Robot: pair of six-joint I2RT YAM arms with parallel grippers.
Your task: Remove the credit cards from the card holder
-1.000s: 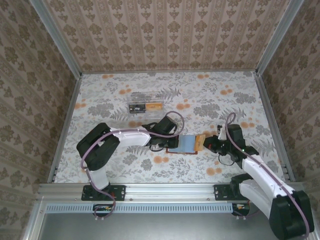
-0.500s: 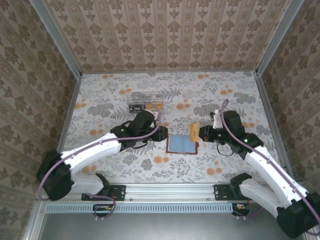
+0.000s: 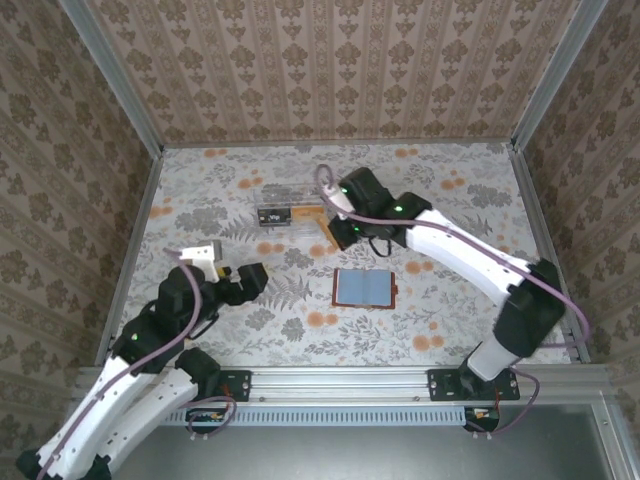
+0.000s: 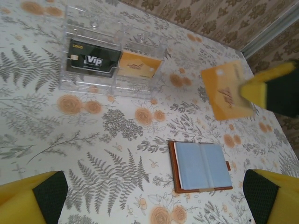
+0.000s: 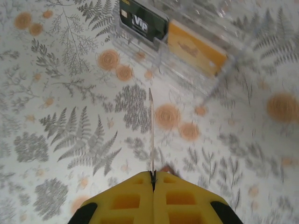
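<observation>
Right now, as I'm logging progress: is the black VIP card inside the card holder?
No, the black VIP card lies in the clear box, well apart from the open card holder.

The card holder (image 3: pixel 365 288) lies open and flat on the tabletop (image 3: pixel 450 320), right of centre, blue-grey lining up inside a reddish-brown rim, its pockets showing no card; one orange-tan credit card (image 4: pixel 227 90) is pinched by an end in the right tool (image 5: pixel 153 179), tilted, off the tabletop, farther than the holder; a dark grey credit card (image 4: pixel 92 60) marked "Vip" and another orange-tan card (image 4: pixel 136 65) lie side by side in the clear plastic box (image 4: pixel 70 81), just left of centre.
</observation>
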